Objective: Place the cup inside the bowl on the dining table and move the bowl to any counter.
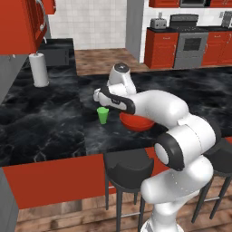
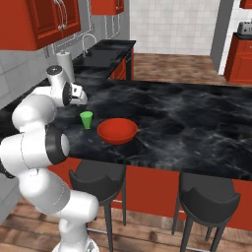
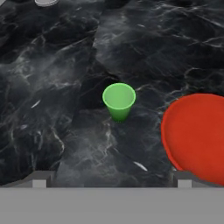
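While the arm leans out over the dining table (image 1: 45, 122), the scene reads from the left like this: a white paper towel roll (image 1: 40, 69) stands far off at the back, well apart from the work. Next comes the cup (image 1: 103, 115), upright on the black marble with its mouth open to the top, standing near the bowl (image 2: 117, 131) but not touching it. The bowl sits to the right of the cup, also upright and with nothing in it, close to the table's near edge above two dark stools (image 2: 97, 178).

The gripper (image 3: 111, 180) hovers above and short of the cup, its jaws spread wide and holding nothing; in the hand view the two tips frame the cup from below, with the bowl's rim beside the right tip.

The cup looks light, stiff and smooth, so it may tip or slide if nudged from one side. Since it tapers toward the base, the best hold is probably across the upper wall just under the rim, fingers on opposite sides. The bowl appears heavier and rigid, and too wide to span, so pinching its rim seems the only way.
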Motion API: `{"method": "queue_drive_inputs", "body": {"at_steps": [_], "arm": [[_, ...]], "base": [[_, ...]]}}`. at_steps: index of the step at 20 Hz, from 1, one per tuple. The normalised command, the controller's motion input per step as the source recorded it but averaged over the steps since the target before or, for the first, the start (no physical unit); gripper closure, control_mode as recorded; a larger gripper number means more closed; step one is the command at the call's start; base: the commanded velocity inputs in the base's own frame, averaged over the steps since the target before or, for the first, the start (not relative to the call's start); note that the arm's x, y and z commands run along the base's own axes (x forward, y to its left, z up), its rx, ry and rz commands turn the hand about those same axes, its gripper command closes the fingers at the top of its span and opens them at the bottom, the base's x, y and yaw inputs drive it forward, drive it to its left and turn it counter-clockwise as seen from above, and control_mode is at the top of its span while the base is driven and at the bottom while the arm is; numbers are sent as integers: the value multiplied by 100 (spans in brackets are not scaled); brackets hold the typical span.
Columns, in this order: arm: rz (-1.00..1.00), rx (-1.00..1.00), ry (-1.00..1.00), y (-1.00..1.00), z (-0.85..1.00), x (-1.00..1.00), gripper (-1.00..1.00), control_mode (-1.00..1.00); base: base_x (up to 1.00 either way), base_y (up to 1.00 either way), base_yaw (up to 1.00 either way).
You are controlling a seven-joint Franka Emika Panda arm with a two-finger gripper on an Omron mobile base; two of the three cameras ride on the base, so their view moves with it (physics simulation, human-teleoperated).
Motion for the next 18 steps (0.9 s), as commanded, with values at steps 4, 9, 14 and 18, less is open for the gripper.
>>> {"method": "queue_drive_inputs", "body": {"at_steps": [4,9,14,18], "arm": [[0,0,0,5,-13,22,-100,-100],[0,0,0,1,-11,28,-100,-100],[0,0,0,0,-4,33,-100,-100],[0,0,1,2,0,21,-100,-100]], "base": [[0,0,0],[0,0,0],[0,0,0],[0,0,0]]}}
